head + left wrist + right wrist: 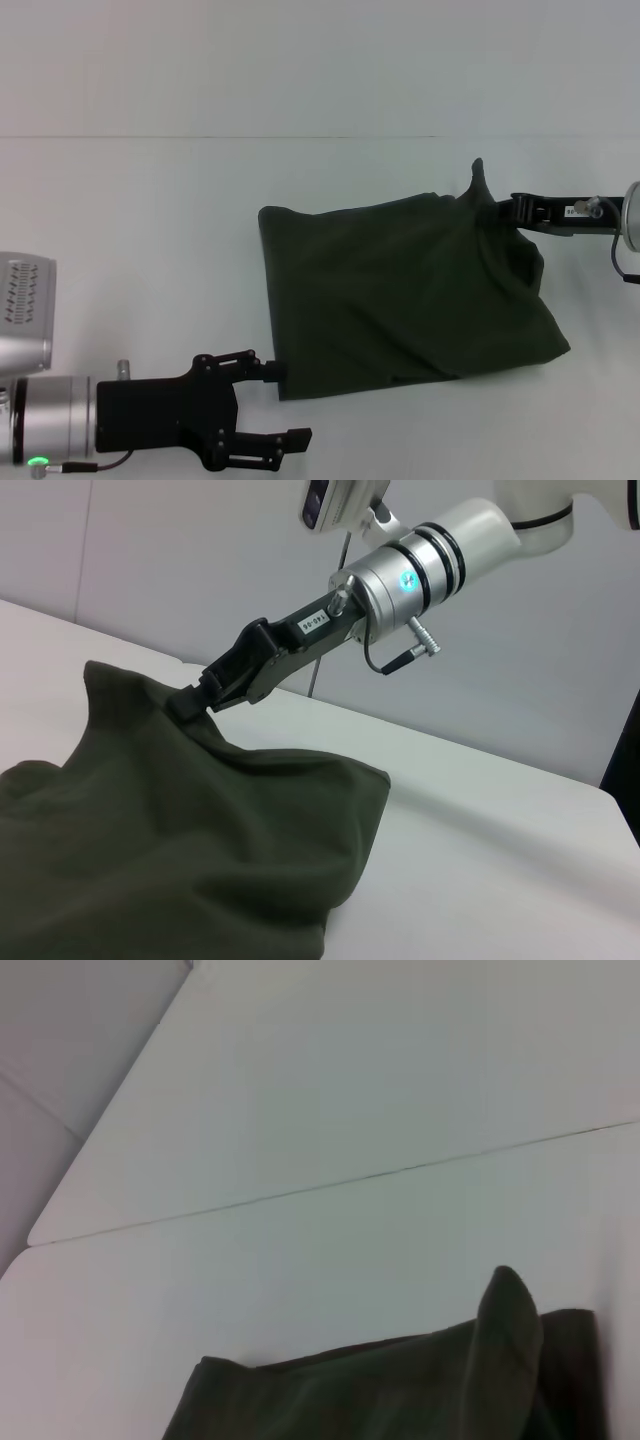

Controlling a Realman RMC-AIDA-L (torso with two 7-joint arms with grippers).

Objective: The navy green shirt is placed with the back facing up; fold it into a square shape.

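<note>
Navy green shirt [400, 290], folded, rumpled

A white table [150, 230] carries a single item — the navy green shirt [400, 295], a dark, roughly rectangular bundle lying right of centre. One far corner of the cloth stands up in a peak off the surface. A thin seam crosses the tabletop beyond the shirt — well apart from it.

shirt [400, 295]: matt soft cloth, creased. table [150, 220]: smooth matt white. right gripper [195, 702]: black plastic, glossy metal wrist.
</note>
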